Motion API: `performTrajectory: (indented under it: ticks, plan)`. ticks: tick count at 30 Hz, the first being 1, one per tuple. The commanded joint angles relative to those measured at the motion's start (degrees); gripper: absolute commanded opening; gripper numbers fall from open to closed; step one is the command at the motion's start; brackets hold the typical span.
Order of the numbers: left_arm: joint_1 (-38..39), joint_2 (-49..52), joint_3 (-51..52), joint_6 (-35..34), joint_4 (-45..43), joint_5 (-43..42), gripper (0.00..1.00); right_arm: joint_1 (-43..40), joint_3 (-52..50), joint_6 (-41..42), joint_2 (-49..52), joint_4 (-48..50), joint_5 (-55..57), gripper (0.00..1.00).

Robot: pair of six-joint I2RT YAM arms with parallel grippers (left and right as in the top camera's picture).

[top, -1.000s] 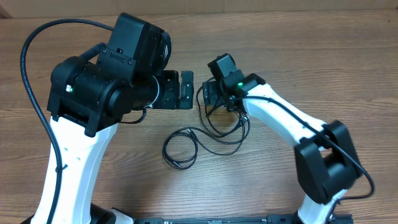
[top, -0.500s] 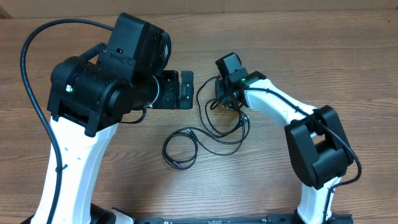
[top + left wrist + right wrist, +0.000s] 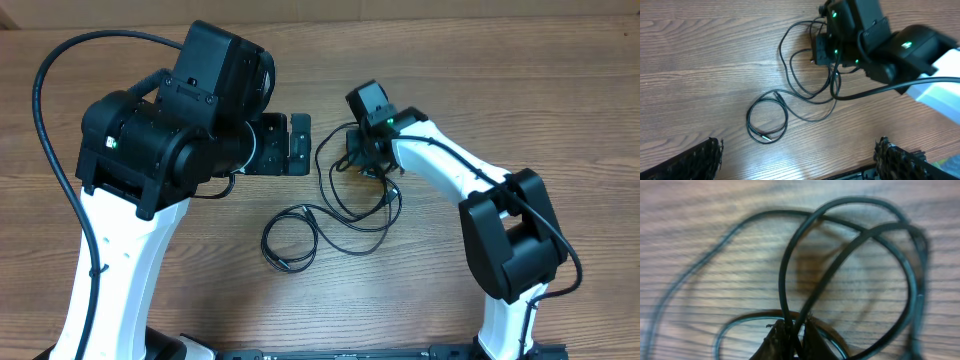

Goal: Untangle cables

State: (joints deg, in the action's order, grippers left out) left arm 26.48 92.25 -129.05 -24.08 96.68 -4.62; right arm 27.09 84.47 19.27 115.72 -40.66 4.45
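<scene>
The cables (image 3: 335, 205) are thin black cords lying in tangled loops on the wooden table, with a small coil (image 3: 290, 240) at the front left. My right gripper (image 3: 365, 167) sits low over the upper part of the tangle. In the right wrist view it (image 3: 794, 339) is shut on two crossing cable strands (image 3: 782, 280). My left gripper (image 3: 299, 145) hovers open just left of the tangle, touching nothing. In the left wrist view its fingertips (image 3: 697, 159) stand wide apart above the coil (image 3: 767, 120), which has a silver-tipped plug.
The wooden table (image 3: 500, 90) carries only the cables and both arms. The right arm's white link (image 3: 450, 180) crosses the right half, and the bulky left arm (image 3: 160, 140) covers the left. A thick black robot cable (image 3: 45, 130) arcs at the far left.
My right gripper has closed from wide open onto the cable strands, after its arm shifted slightly toward the tangle. The left arm and the coil have not moved.
</scene>
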Motion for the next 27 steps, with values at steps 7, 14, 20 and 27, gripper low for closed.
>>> performTrajectory:
  ticks: [7,14,20,27]
  plan:
    - [-0.2,-0.6,-0.8,-0.8,0.1,0.6,1.00,0.0,13.9,-0.1,-14.7,-8.9,0.2,0.08]
    - [-0.2,-0.6,-0.6,-0.8,0.1,0.6,1.00,0.0,14.4,0.0,-22.7,-11.0,0.8,0.04]
    - [-0.2,-0.3,-0.3,-0.8,0.1,0.6,1.00,0.0,14.5,0.7,-31.4,-10.8,0.4,0.04]
    - [-0.2,1.2,-0.3,2.1,0.0,-7.9,1.00,0.0,15.0,3.7,-42.9,-10.8,-1.4,0.04]
